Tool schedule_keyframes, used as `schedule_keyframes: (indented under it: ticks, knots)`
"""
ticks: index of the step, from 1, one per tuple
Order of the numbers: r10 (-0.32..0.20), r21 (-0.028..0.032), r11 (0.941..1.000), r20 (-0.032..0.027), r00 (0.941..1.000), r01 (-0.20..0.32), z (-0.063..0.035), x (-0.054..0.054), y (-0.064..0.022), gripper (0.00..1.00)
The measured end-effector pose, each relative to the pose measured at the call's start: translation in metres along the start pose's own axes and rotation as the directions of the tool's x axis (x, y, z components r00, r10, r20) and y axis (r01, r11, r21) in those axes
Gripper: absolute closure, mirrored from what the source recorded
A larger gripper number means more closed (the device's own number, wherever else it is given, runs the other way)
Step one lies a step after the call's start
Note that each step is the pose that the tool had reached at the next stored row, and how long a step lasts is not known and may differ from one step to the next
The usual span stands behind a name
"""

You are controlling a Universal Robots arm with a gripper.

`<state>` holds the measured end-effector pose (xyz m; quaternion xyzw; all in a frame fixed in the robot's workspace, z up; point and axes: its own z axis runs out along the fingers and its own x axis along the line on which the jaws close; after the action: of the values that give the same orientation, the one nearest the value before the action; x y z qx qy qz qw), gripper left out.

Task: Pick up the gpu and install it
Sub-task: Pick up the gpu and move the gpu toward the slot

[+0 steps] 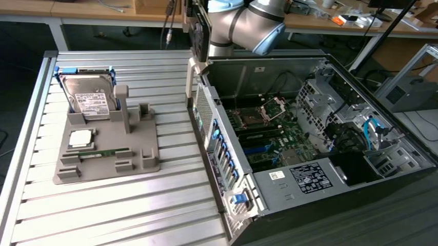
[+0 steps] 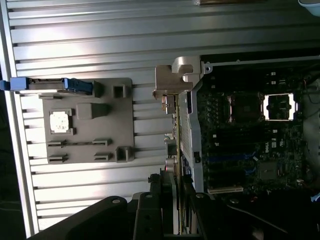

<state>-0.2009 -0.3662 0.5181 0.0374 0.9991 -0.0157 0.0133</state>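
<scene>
Two containers are sitting on the slatted table (image 1: 116,205), one on each side of the pincer (image 2: 175,182). Toward the exterior view's left of the pincer, the table's raised rail (image 1: 28,128) is bounding the surface. Nearer the pincer on that side, a grey holder tray (image 1: 110,171) is carrying three parts. A hard drive (image 1: 92,100) is standing upright in a blue caddy (image 1: 112,82) at one end. A processor chip (image 1: 81,137) is lying flat in a square recess, and a green memory stick (image 1: 102,152) is lying in a groove just beside the chip.

The pincer is clenching the gpu (image 2: 173,135), which is showing edge-on in the wrist view, its silvery bracket (image 2: 172,80) pointing away from the fingers (image 2: 167,195). The card is hanging just beside the case's rear wall, on the tray's side, not yet seated.

Toward the exterior view's right of the pincer, the open computer case (image 1: 203,110) is lying on its side, exposing the motherboard (image 1: 274,136) and a labelled power supply (image 1: 304,177). A band of bare slats is running between tray and case, leaving open room there.
</scene>
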Motion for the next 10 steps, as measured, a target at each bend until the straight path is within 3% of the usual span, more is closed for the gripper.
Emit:
schedule_keyframes:
  ticks: [10]
  knots:
    - [0.0,0.0098,1.0,0.0007,1.0,0.0,0.0051,-0.0076,0.0003,0.73]
